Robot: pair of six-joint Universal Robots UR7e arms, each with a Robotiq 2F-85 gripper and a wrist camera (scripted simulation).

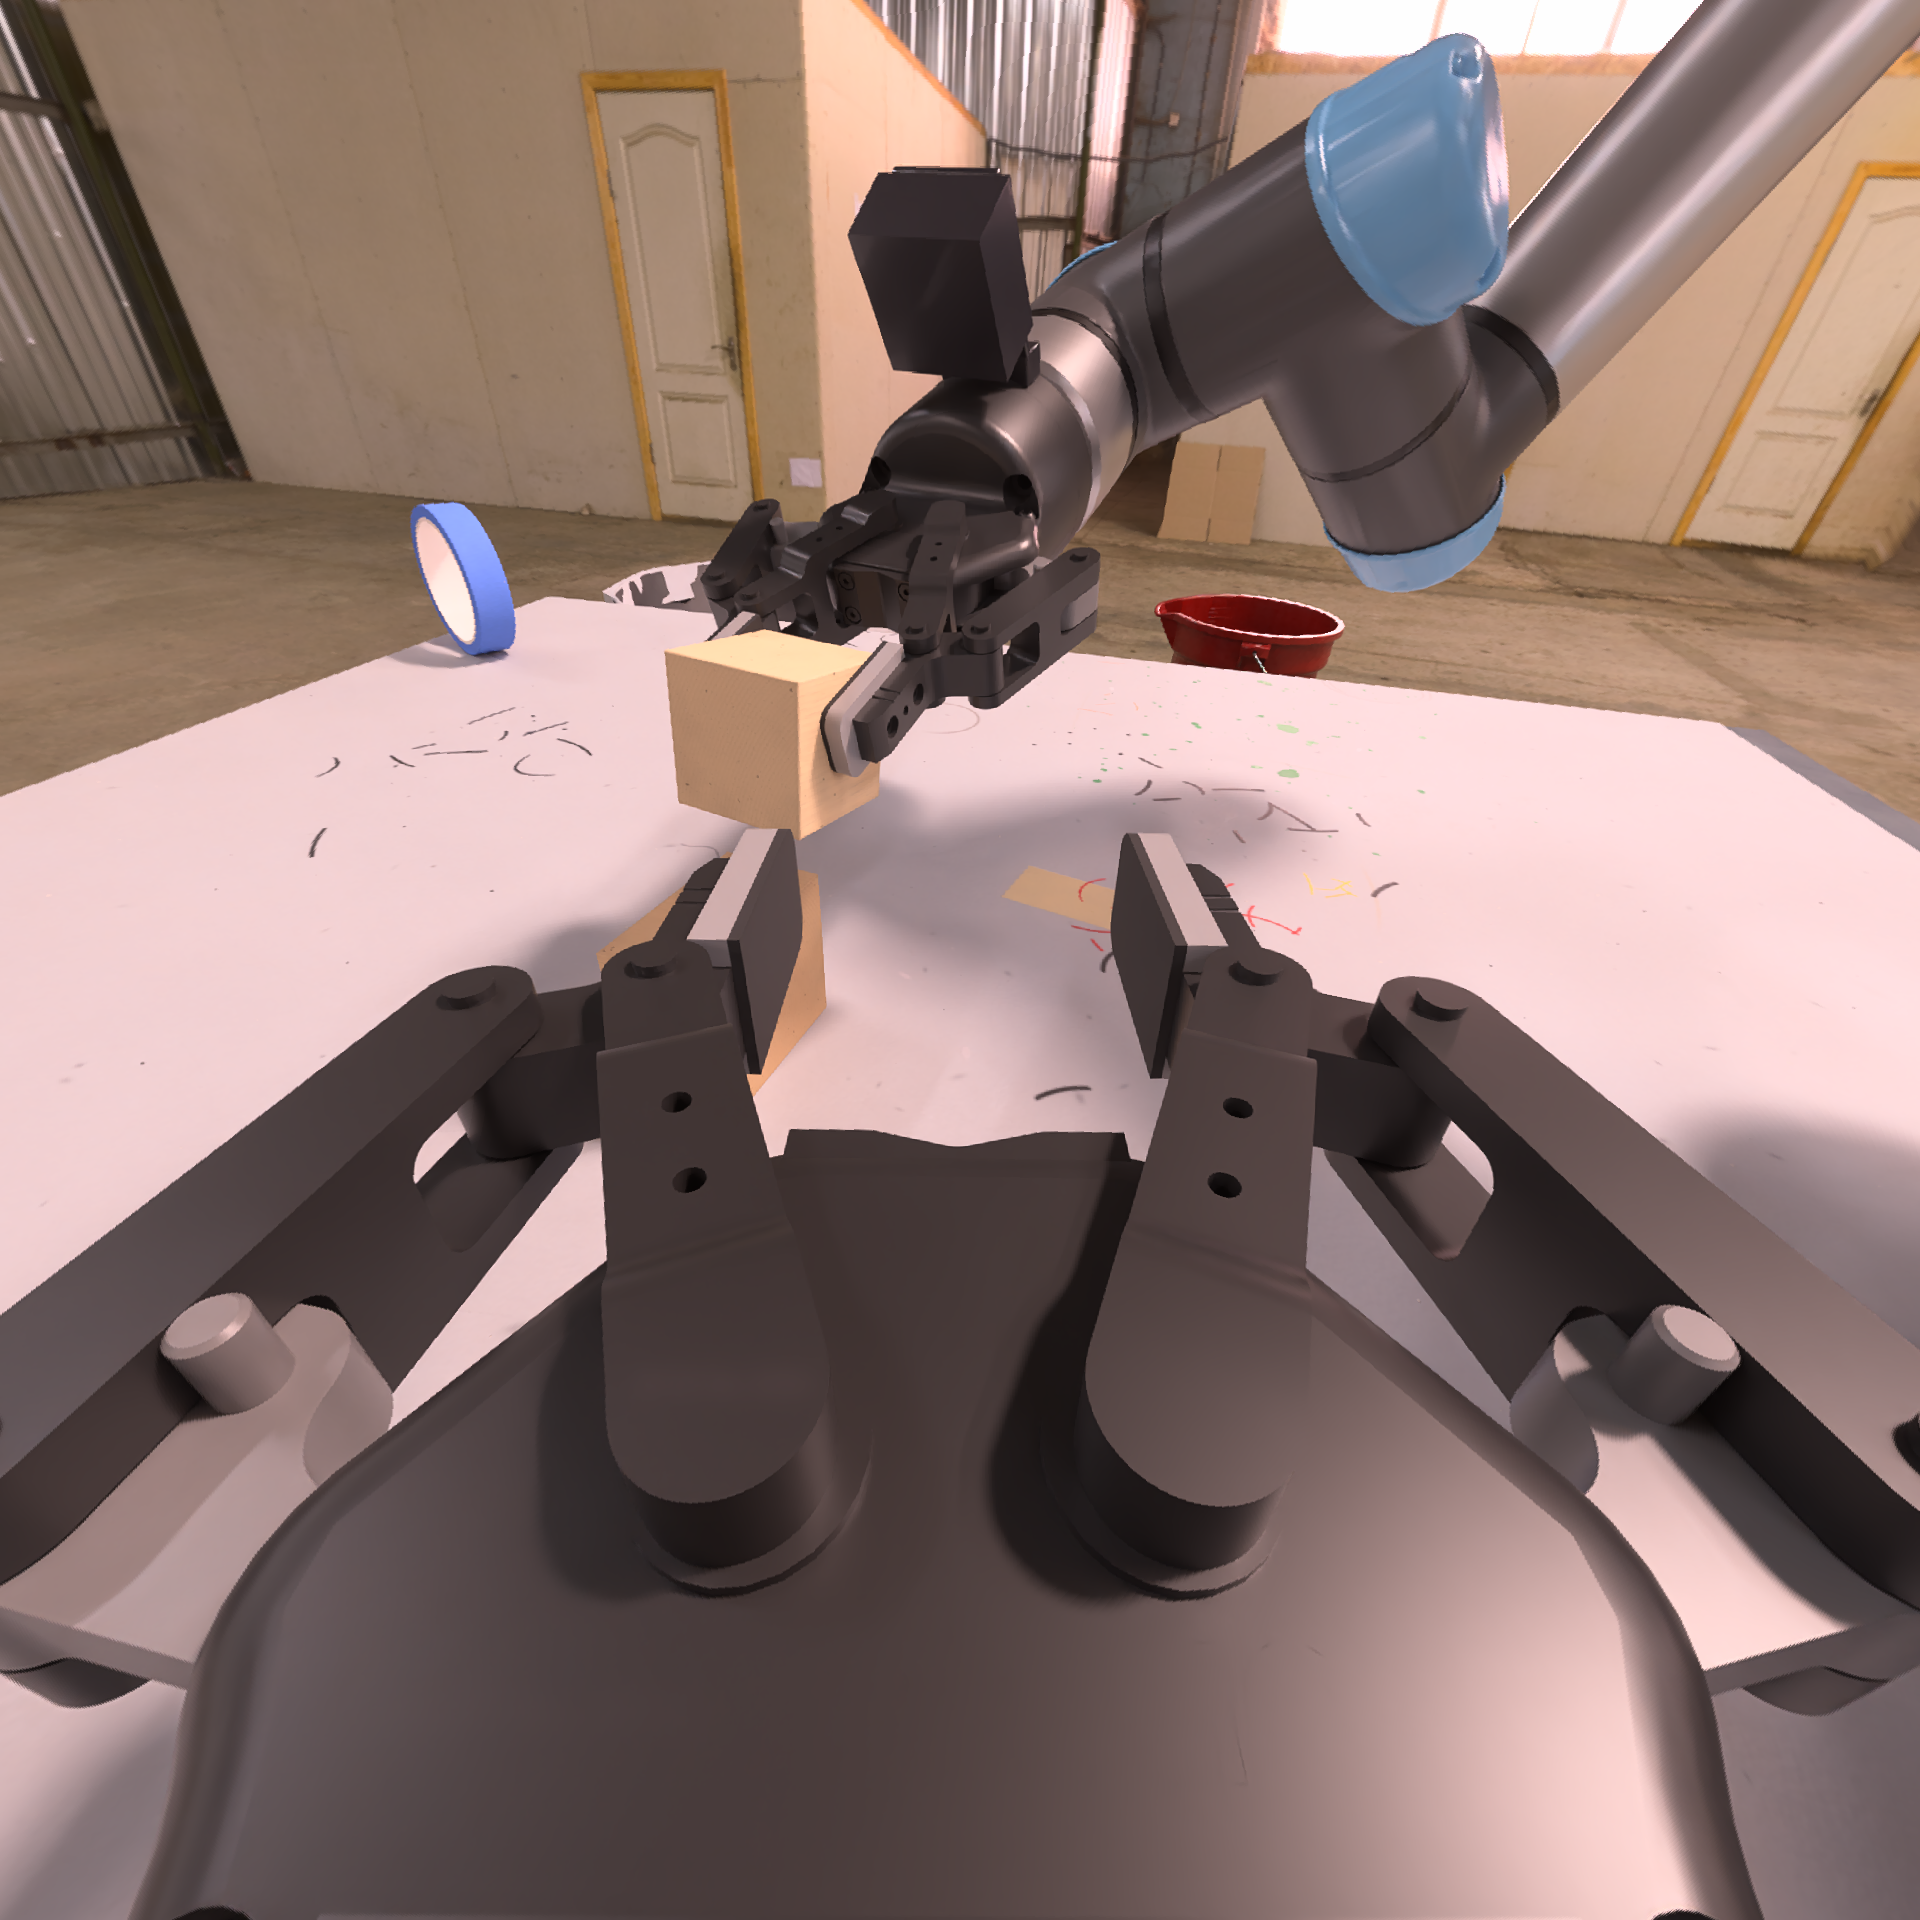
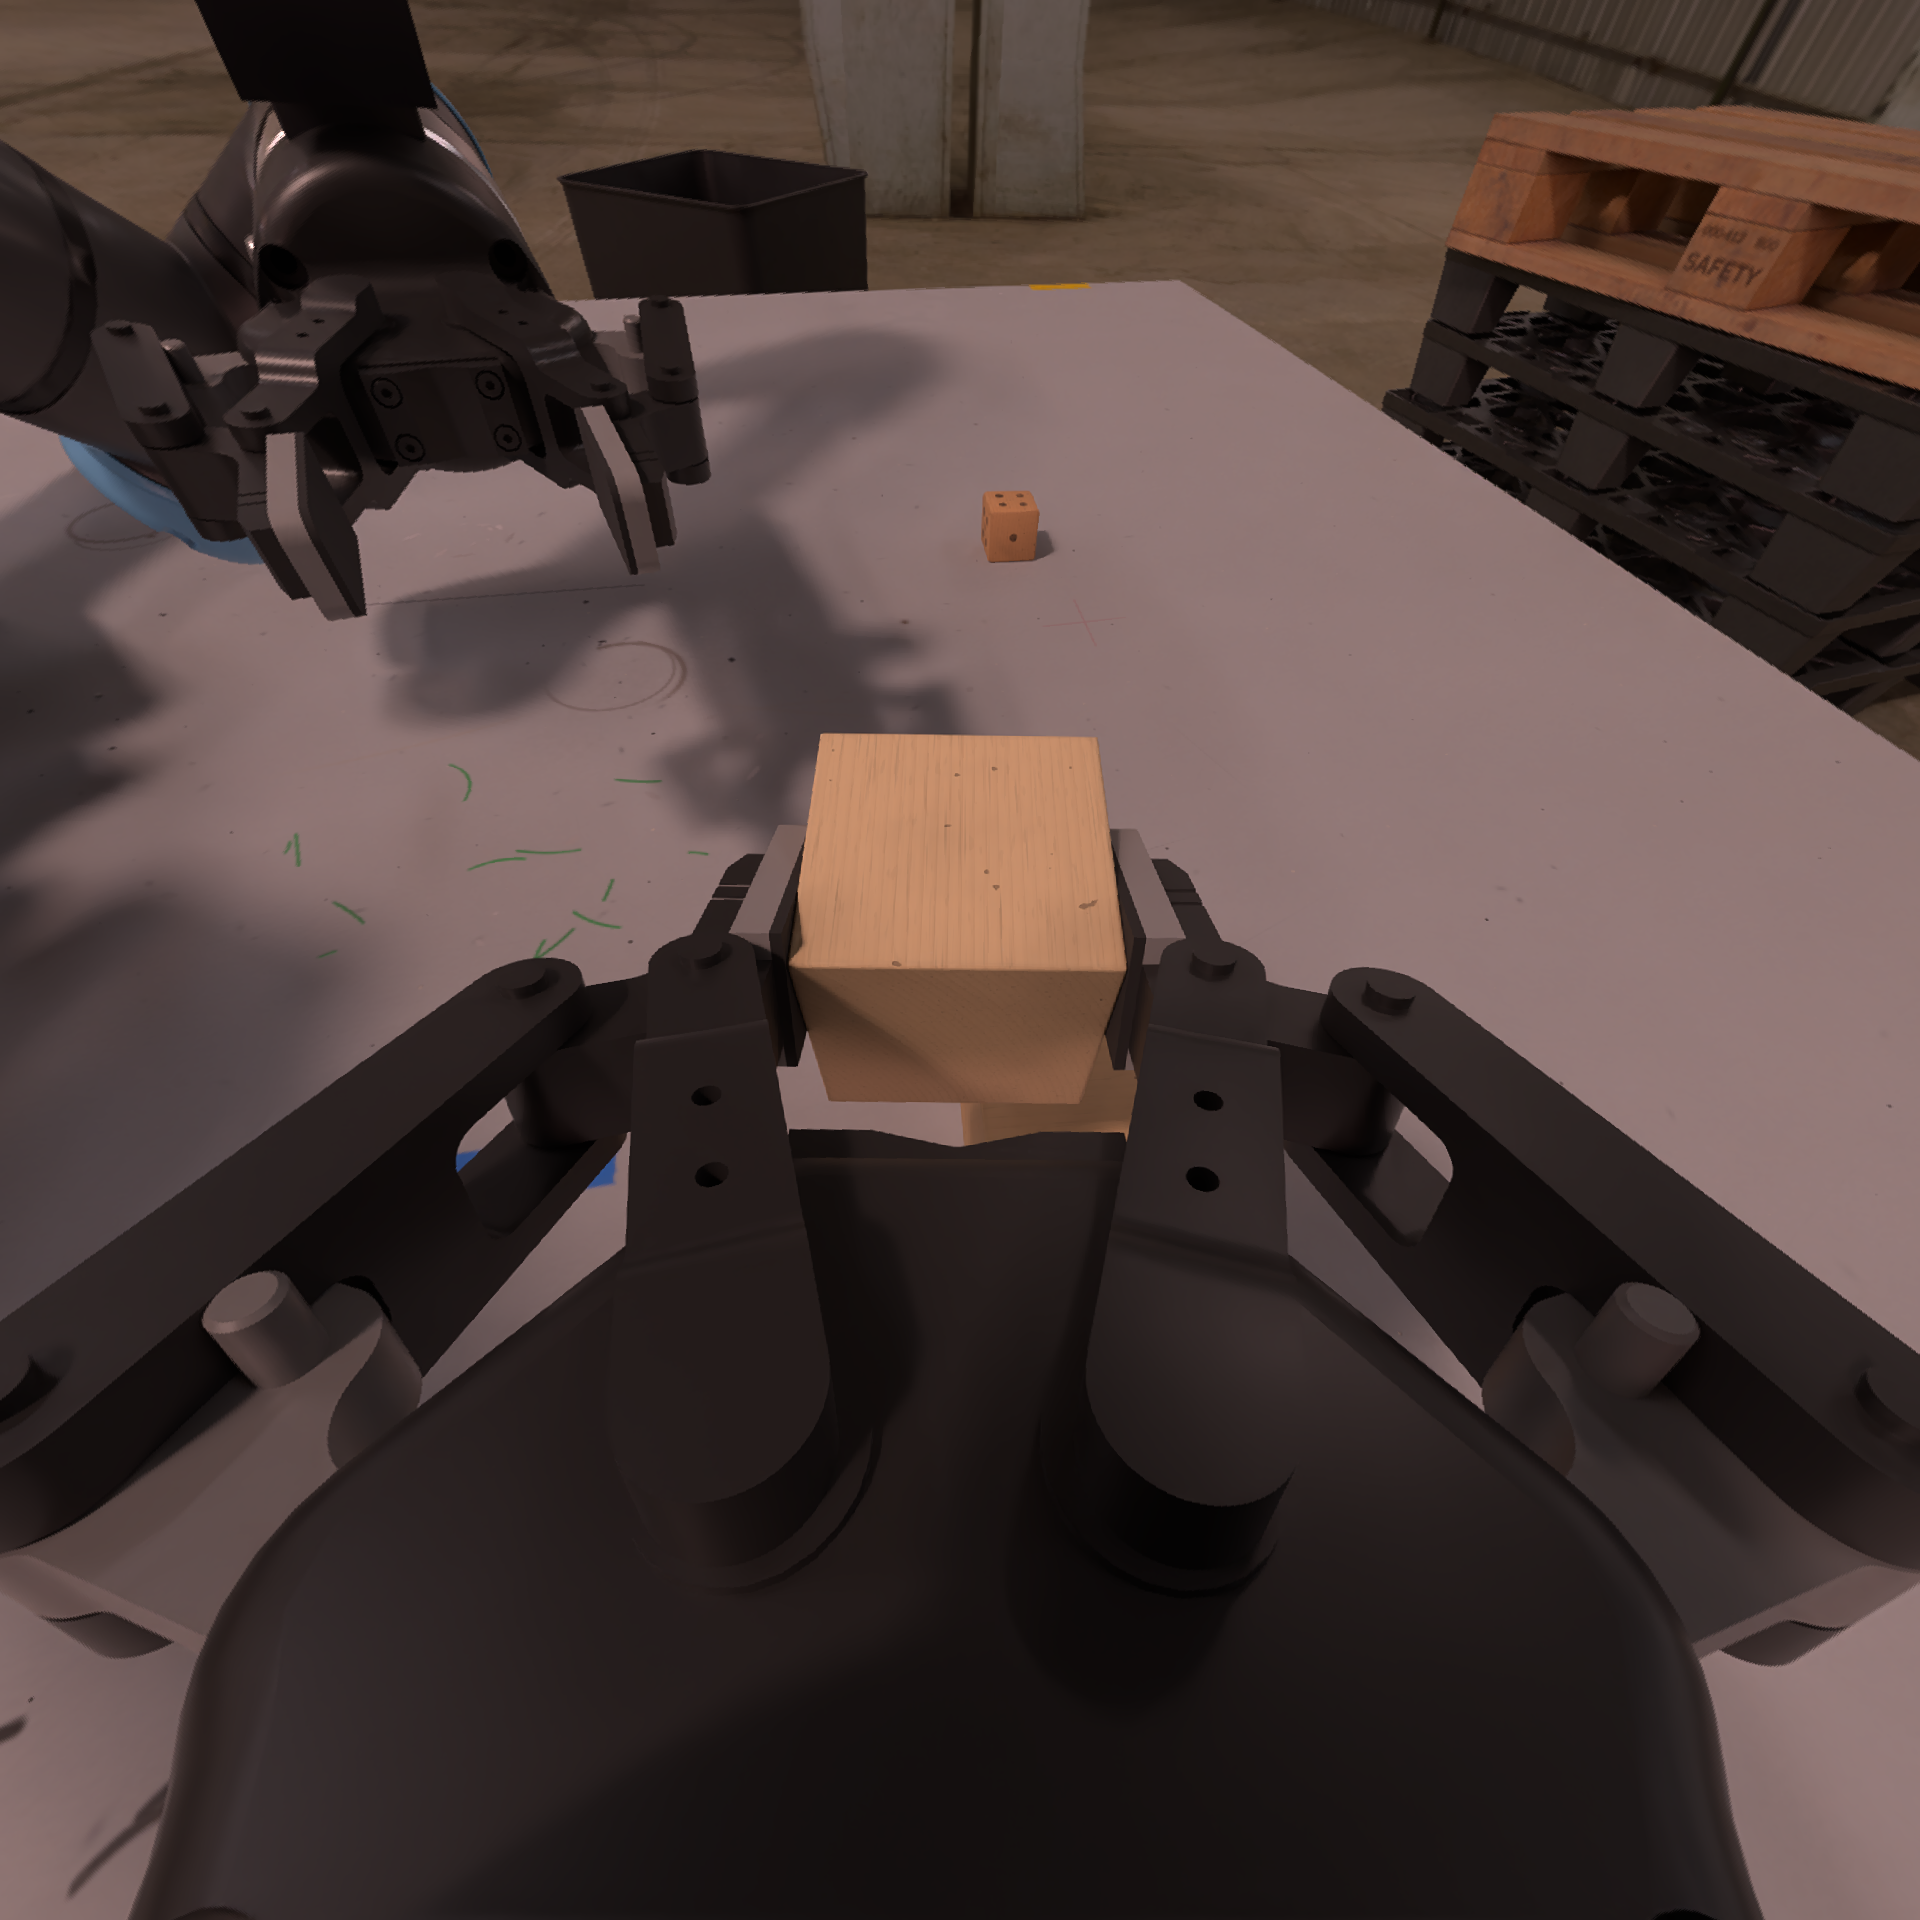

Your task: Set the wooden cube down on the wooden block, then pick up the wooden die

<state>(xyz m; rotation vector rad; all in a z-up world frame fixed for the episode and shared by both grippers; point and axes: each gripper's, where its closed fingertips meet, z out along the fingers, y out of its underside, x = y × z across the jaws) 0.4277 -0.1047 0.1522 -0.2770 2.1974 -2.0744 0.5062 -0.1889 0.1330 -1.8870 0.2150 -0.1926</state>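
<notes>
The right gripper [image 2: 958,935] holds the wooden cube [image 2: 956,894] clamped between its fingers [image 2: 774,904], poised in the air just above the wooden block [image 1: 800,977] on the white table [image 1: 1455,987]. The first step is in hand: the cube is not yet set down. The next move, by my reckoning, calls for a straight, level descent onto the block, then a release, before anyone reaches for the wooden die [image 2: 1010,526].

The left gripper [image 1: 951,935] hangs nearby, fingers apart and empty, its left finger partly covering the block.

Only the right wrist view shows the die, standing alone toward 12 o'clock beyond the cube, well apart from it; there the block is a mere sliver under the cube. Only the left wrist view shows the gap between cube and block, along with a blue tape roll [image 1: 462,578] at 11 o'clock and a red bucket [image 1: 1250,634] off the table at 1 o'clock.
</notes>
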